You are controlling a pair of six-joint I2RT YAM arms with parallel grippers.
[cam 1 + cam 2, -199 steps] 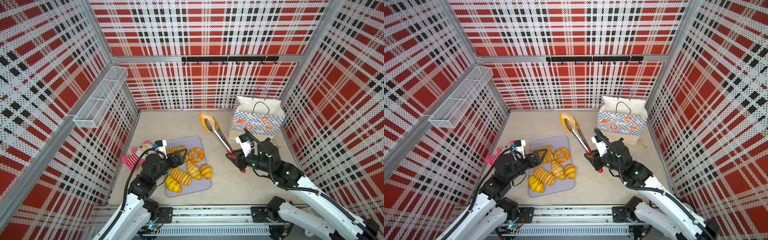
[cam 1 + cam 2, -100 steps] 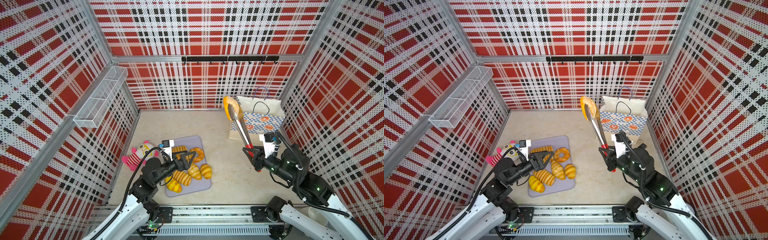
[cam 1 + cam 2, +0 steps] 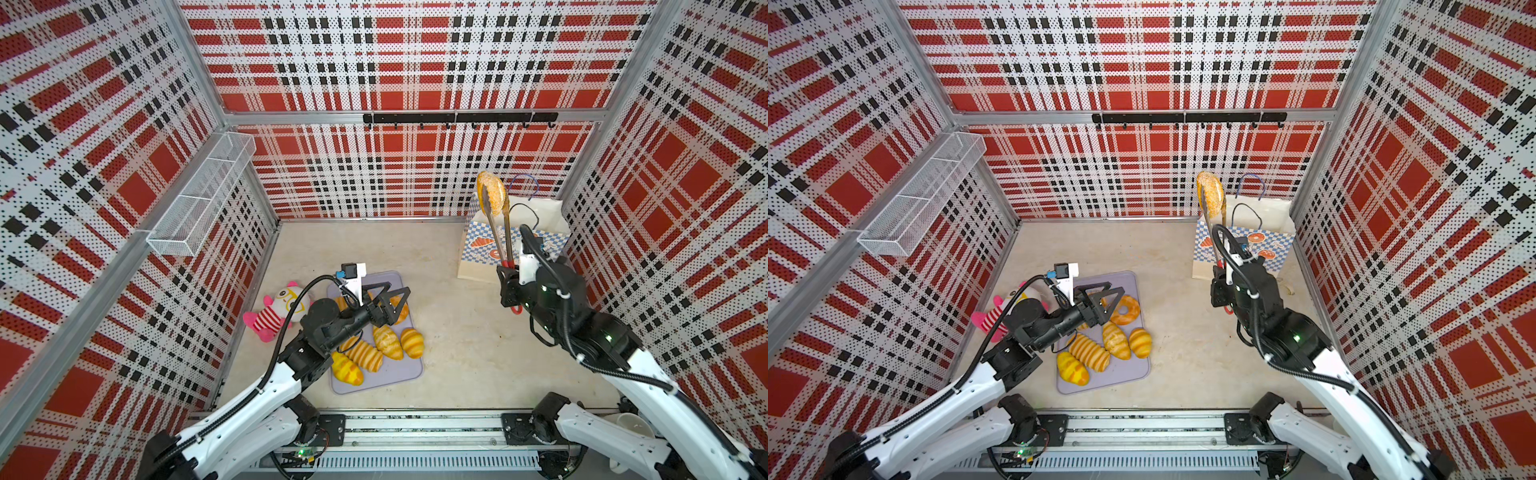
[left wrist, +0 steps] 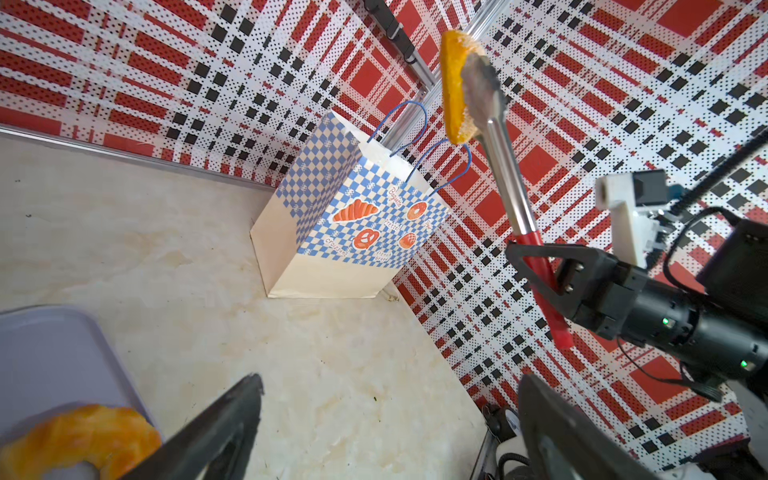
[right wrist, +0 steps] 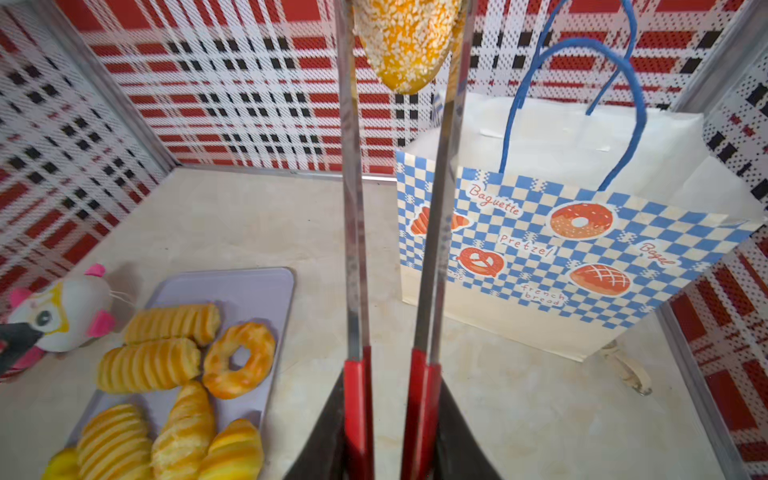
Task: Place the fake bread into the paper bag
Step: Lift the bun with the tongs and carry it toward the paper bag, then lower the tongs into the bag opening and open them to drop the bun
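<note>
My right gripper [image 3: 509, 270] [image 5: 388, 374] is shut on the red handles of metal tongs [image 5: 353, 208]. The tongs pinch an oval seeded bun [image 3: 491, 193] [image 5: 403, 41] of fake bread, held high by the left edge of the paper bag's mouth. The paper bag [image 3: 473, 249] [image 5: 561, 249] stands upright and open in the back right corner. On a lilac tray [image 3: 399, 374] lie a ring donut [image 5: 239, 359], ridged loaves [image 5: 147, 365] and croissants [image 5: 185, 424]. Over the tray's far end my left gripper [image 3: 395, 291] [image 4: 390, 380] hovers open and empty.
A pink-and-white striped plush doll [image 3: 276, 309] lies left of the tray. A wire basket [image 3: 199, 199] hangs on the left wall and a black hook rail [image 3: 457, 118] on the back wall. A white mug [image 3: 633, 428] sits by the right arm's base.
The right arm carried the tongs and bun from mid-table up and right to the bag. The left gripper moved right over the tray's far end, staying open.
</note>
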